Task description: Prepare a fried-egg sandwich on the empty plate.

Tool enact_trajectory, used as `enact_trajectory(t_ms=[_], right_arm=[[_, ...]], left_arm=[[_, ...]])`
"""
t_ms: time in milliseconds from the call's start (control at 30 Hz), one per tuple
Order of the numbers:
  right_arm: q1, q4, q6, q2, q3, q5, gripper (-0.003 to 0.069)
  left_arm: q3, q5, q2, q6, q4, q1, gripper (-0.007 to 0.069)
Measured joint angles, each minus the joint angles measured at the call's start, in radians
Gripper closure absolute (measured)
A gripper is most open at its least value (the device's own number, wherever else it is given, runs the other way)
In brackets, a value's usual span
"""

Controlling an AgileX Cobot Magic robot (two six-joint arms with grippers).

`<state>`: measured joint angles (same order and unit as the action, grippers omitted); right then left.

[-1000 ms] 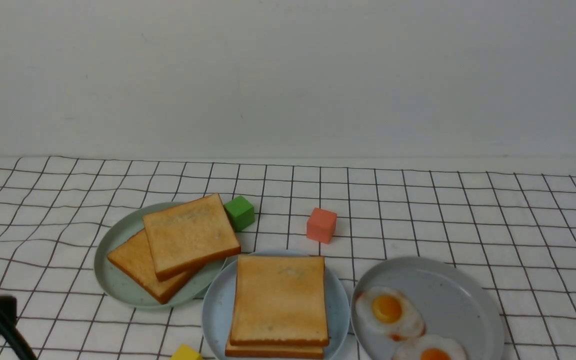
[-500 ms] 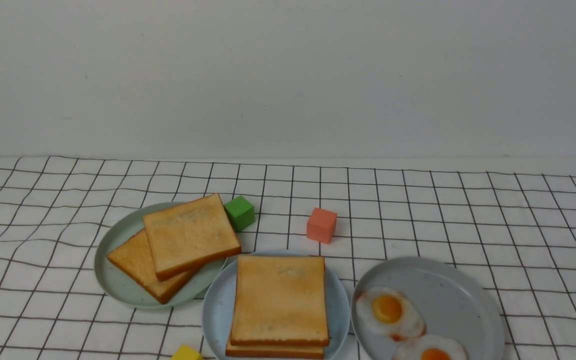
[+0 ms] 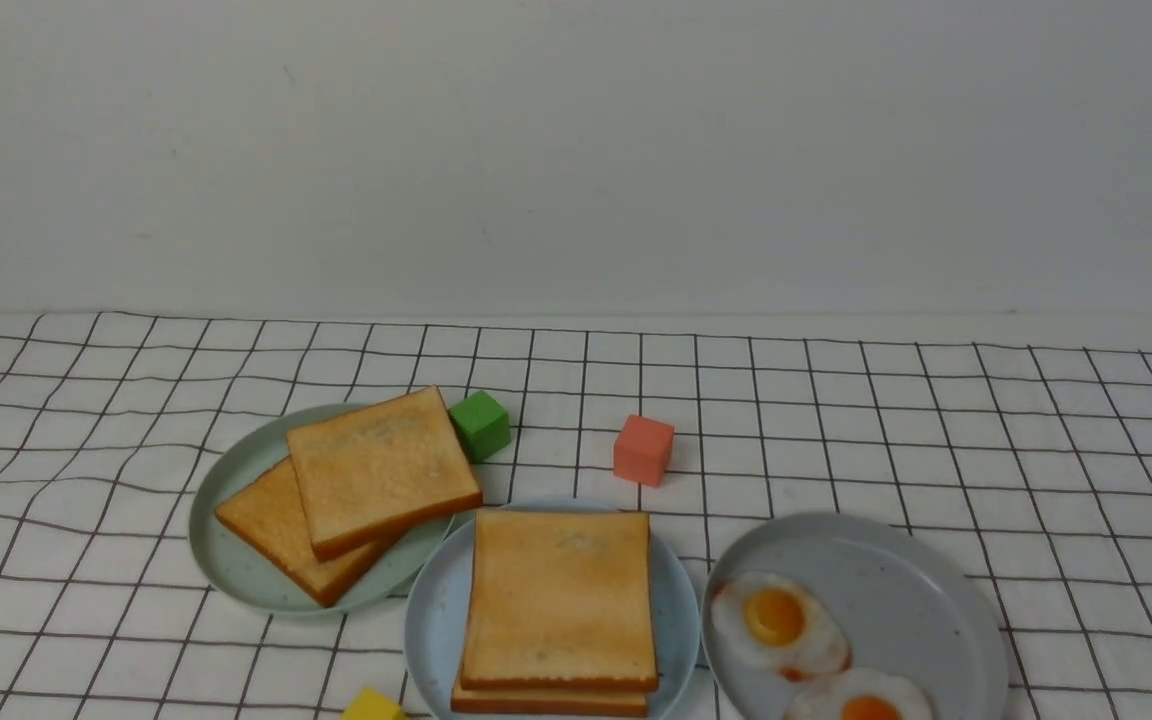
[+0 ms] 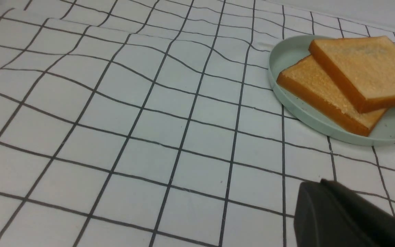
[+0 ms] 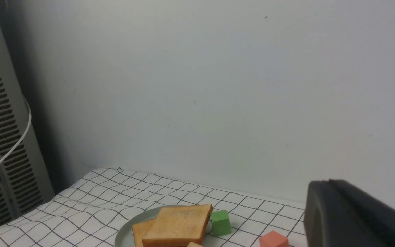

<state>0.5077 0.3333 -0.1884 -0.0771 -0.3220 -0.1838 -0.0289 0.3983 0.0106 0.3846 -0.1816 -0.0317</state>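
The fried-egg sandwich (image 3: 558,600), two stacked toast slices, lies on the light-blue plate (image 3: 431,620) at the front centre. What lies between the slices is hidden. Neither gripper appears in the front view. In the left wrist view my left gripper (image 4: 321,182) is shut with nothing in it, hovering over bare cloth well short of the pale green plate (image 4: 286,55). My right gripper (image 5: 329,181) is shut and holds nothing, raised above the table and facing the wall.
Two loose toast slices (image 3: 376,470) overlap on the pale green plate (image 3: 236,560) at the left. Two fried eggs (image 3: 776,620) lie on a grey plate (image 3: 886,560) at the right. A green cube (image 3: 480,425), a pink cube (image 3: 643,450) and a yellow cube (image 3: 368,706) sit on the checked cloth.
The dark part of the left arm at the front view's lower left edge has drawn back out of the frame. Plates, toast and cubes have not moved.
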Motion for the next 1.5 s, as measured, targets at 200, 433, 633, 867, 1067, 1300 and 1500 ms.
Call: enact_trajectory(t_ms=[200,433,633,867,1067,1300,1500], right_arm=[[0.000,0.000,0.000,0.000,0.000,-0.001,0.0621],[0.000,0.000,0.000,0.000,0.000,-0.001,0.0610],[0.000,0.000,0.000,0.000,0.000,-0.001,0.0606],[-0.077,-0.044,0.000,0.000,0.000,-0.007,0.0592],[-0.297,-0.116,0.067,0.004,0.001,-0.151,0.0578],[-0.482,-0.234,0.220,0.075,0.130,-0.255,0.0566],[-0.525,-0.300,0.239,0.089,0.315,-0.258,0.0558]], left_arm=[[0.000,-0.001,0.000,0.000,0.000,0.000,0.0627],[0.000,-0.003,0.000,0.000,-0.002,0.000,0.0622],[0.000,-0.003,0.000,0.000,-0.002,0.000,0.0618],[0.000,-0.003,0.000,0.000,-0.002,0.000,0.0610],[0.000,-0.003,0.000,0.000,-0.002,0.000,0.0608],[0.000,-0.003,0.000,0.000,-0.002,0.000,0.0606],[0.000,-0.003,0.000,0.000,-0.002,0.000,0.0607]])
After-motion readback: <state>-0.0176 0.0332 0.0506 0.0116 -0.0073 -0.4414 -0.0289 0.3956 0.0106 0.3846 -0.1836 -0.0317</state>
